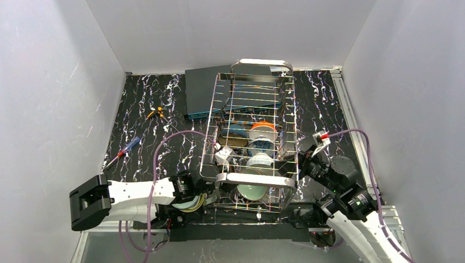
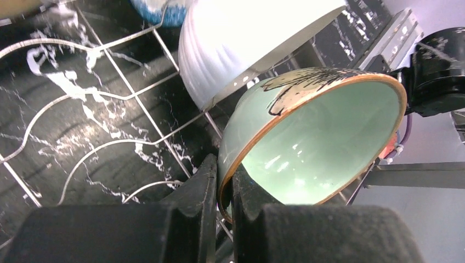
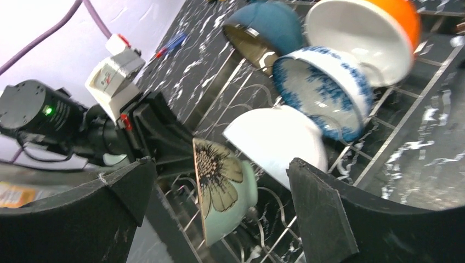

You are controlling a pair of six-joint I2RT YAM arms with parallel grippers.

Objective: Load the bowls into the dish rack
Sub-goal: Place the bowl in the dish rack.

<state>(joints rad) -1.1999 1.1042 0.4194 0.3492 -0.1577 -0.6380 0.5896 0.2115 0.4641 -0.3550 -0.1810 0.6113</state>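
The steel wire dish rack (image 1: pixel 288 118) stands mid-table. In it, on edge in a row, are an orange-and-white bowl (image 1: pixel 262 130), a blue-patterned bowl (image 1: pixel 261 147), a white bowl (image 1: pixel 259 160) and a dark blue bowl (image 1: pixel 236 131). My left gripper (image 2: pixel 225 186) is shut on the rim of a pale green bowl (image 2: pixel 323 148) with a flower on its outside. It holds the bowl tilted at the rack's near end (image 1: pixel 251 192), against the white bowl (image 2: pixel 241 44). My right gripper (image 3: pixel 219 164) is open, its fingers apart on either side of the green bowl (image 3: pixel 225 197) without touching it.
A flat dark-teal box (image 1: pixel 200 90) lies behind the rack. Yellow pliers (image 1: pixel 156 113) and a red-and-blue screwdriver (image 1: pixel 124 150) lie on the left of the black marbled table. A pale yellowish bowl (image 1: pixel 188 206) shows partly under my left wrist. White walls enclose the table.
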